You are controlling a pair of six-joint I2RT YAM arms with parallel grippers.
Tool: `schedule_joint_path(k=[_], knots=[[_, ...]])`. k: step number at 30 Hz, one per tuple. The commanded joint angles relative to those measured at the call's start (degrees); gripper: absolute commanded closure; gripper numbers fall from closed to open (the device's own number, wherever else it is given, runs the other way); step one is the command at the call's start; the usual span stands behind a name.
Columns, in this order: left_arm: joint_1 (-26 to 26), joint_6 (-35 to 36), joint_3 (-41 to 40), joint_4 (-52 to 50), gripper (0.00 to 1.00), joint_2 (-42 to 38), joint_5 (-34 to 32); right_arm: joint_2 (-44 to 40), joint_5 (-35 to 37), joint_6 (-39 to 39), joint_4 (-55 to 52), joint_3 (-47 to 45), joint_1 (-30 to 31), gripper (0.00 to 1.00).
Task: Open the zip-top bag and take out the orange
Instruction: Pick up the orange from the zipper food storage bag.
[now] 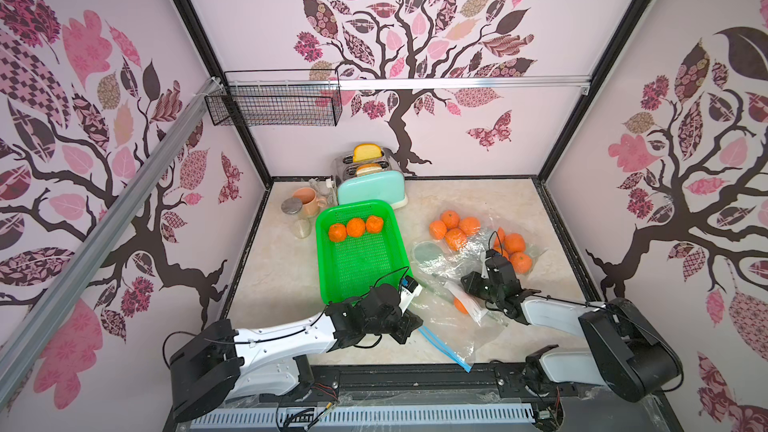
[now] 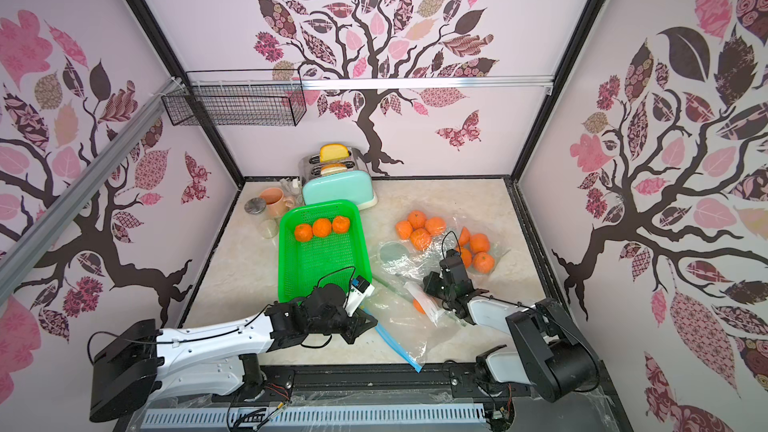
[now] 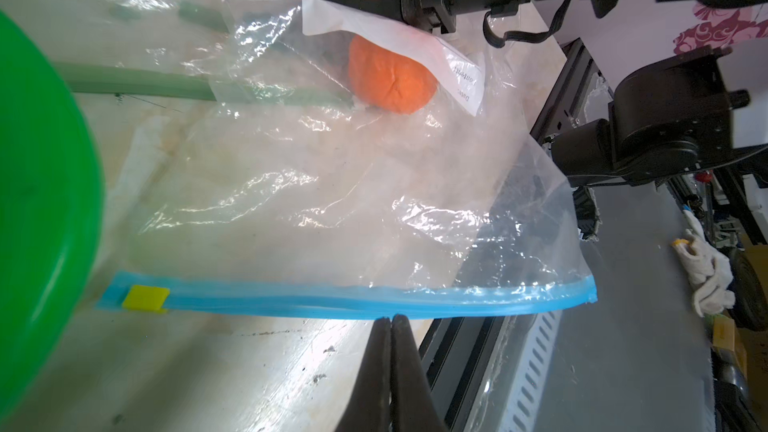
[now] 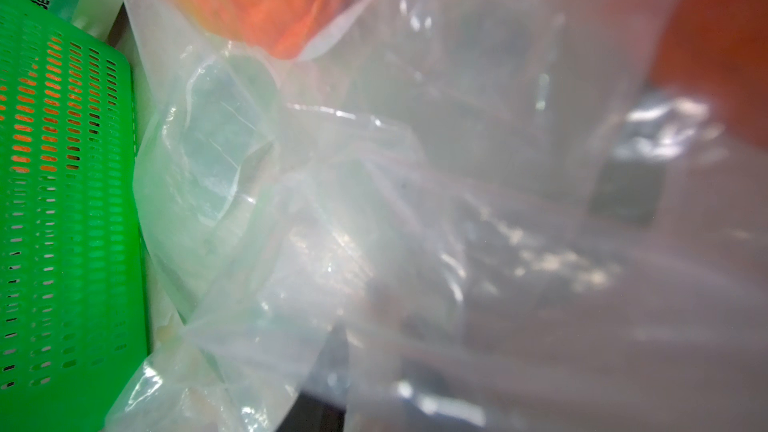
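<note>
The clear zip-top bag [image 1: 440, 328] [image 2: 395, 326] [image 3: 332, 201] lies at the table's front between my arms. Its blue zip strip [image 3: 332, 303] carries a yellow slider [image 3: 145, 297] at the end nearest the basket. One orange [image 1: 460, 305] [image 2: 419, 305] [image 3: 390, 76] sits inside, at the far end under a white label. My left gripper [image 1: 417, 325] [image 3: 390, 318] is shut, its tips empty above the table near the strip. My right gripper [image 1: 465, 278] [image 2: 436, 309] is part open at the label end of the bag. Bunched plastic fills the right wrist view and hides most of those jaws.
A green basket [image 1: 361, 272] [image 4: 62, 243] with three oranges stands left of the bag. Loose oranges [image 1: 455, 226] and others in crumpled clear bags [image 1: 515, 251] lie behind my right arm. A mint toaster [image 1: 370, 191], a pink cup [image 1: 309, 201] and a jar [image 1: 291, 206] stand at the back.
</note>
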Motion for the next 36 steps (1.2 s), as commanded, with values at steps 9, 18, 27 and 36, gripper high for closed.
schedule_joint_path(k=[9, 18, 27, 36], knots=[[-3.11, 3.28, 0.50, 9.61, 0.99, 10.35, 4.90, 1.34, 0.30, -0.59, -3.14, -0.34, 0.05, 0.74], [-3.27, 3.26, -0.09, 13.46, 0.99, 13.42, 4.74, 1.43, 0.21, -0.68, -3.18, -0.31, 0.06, 0.74], [-3.79, 4.04, 0.85, 14.14, 0.95, 17.69, 4.33, 1.45, 0.26, -0.77, -3.19, -0.41, 0.09, 0.74], [-4.09, 2.53, 1.24, 16.65, 0.81, 20.42, -1.83, 1.90, -0.05, -0.68, -3.08, -0.25, 0.02, 0.74]])
